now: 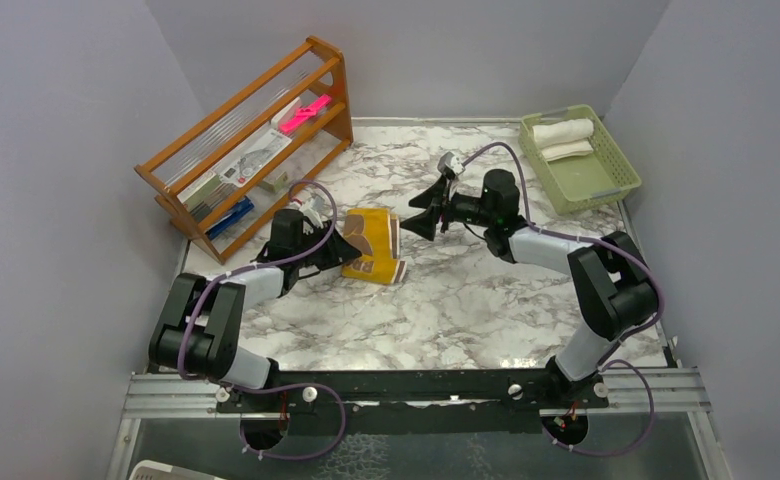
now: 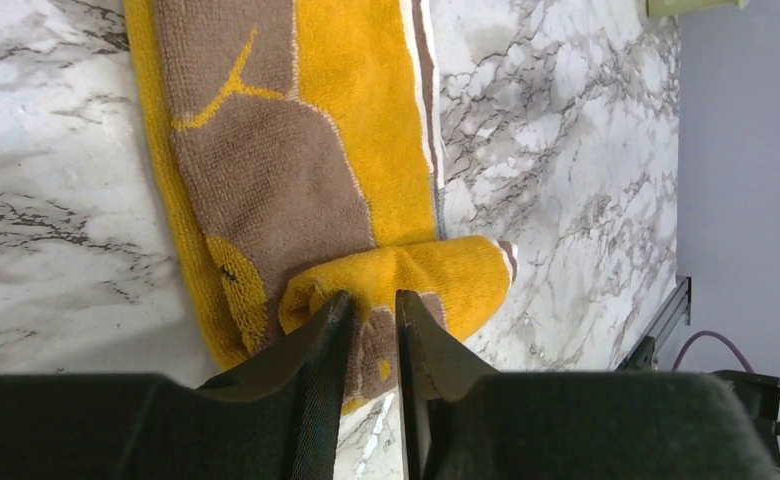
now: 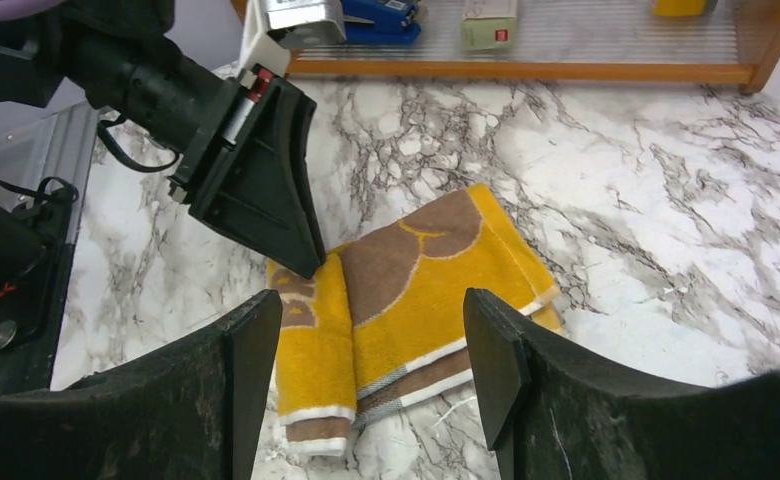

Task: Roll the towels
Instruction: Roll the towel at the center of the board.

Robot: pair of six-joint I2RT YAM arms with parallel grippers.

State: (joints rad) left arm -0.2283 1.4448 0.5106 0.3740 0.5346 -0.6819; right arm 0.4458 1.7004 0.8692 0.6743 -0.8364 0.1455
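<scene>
Left gripper (image 2: pixel 371 300), barely parted, touches the rolled near end of the mustard-and-brown cloth towel (image 1: pixel 374 240) lying front-to-back. Right gripper (image 3: pixel 371 305) gapes wide, empty.

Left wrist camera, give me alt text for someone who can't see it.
A yellow and brown towel lies flat on a marble table, its near end rolled into a short tube. The left gripper, its tips slightly apart, sits at the roll, bottom centre.
</scene>
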